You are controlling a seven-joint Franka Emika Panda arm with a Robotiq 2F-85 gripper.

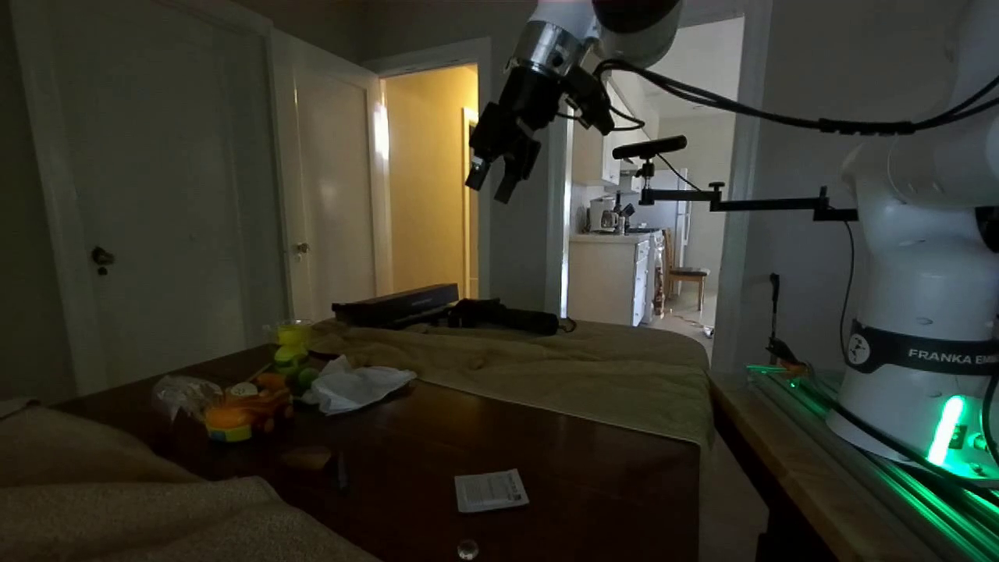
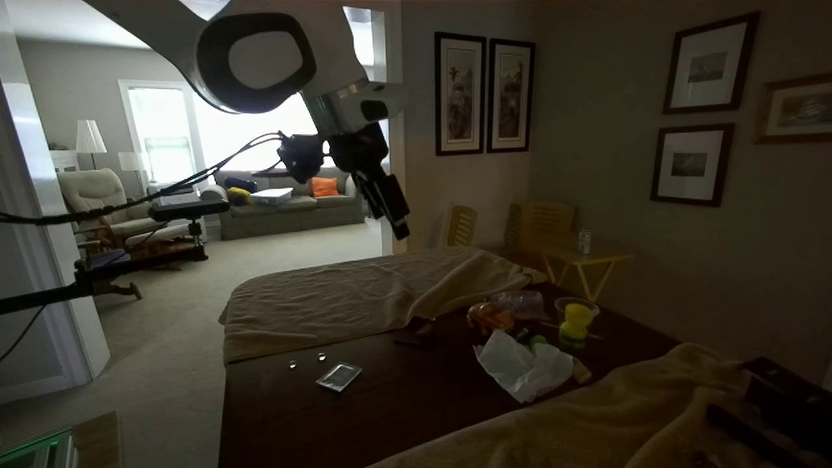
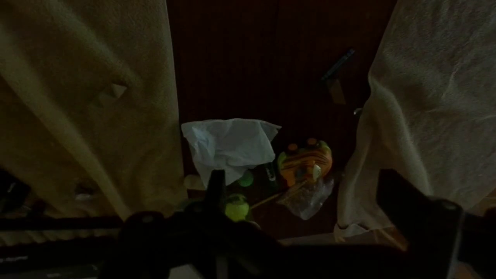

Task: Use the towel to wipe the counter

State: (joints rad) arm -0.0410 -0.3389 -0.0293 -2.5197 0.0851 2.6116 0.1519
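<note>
Lengthwise, tan towels (image 2: 344,302) point away from robot base (image 1: 921,289); gripper (image 1: 488,190) spread wide.

1. In an exterior view, lens above tabletop height, nearly level, looking along the wooden table (image 1: 577,445) toward white doors (image 1: 179,195) and a kitchen cabinet (image 1: 605,281); robot base (image 1: 913,312) close, at frame right.
2. In an exterior view, lens looks across the same table and slightly down, toward the sofa (image 2: 292,220) and framed prints (image 2: 460,94); arm (image 2: 263,62) near, upper frame left.
3. From where I stand, the exterior cameras face roughly opposite ways. Shared in both exterior views: orange toy vehicle (image 1: 250,412), white tissue (image 1: 359,388), sachet (image 1: 492,492).
4. Wrist view looks steeply down from well above, gripper (image 3: 303,176) nearest the lens along the bottom. Toy vehicle and tissue appear here too, between two tan towels (image 3: 438,77).
</note>
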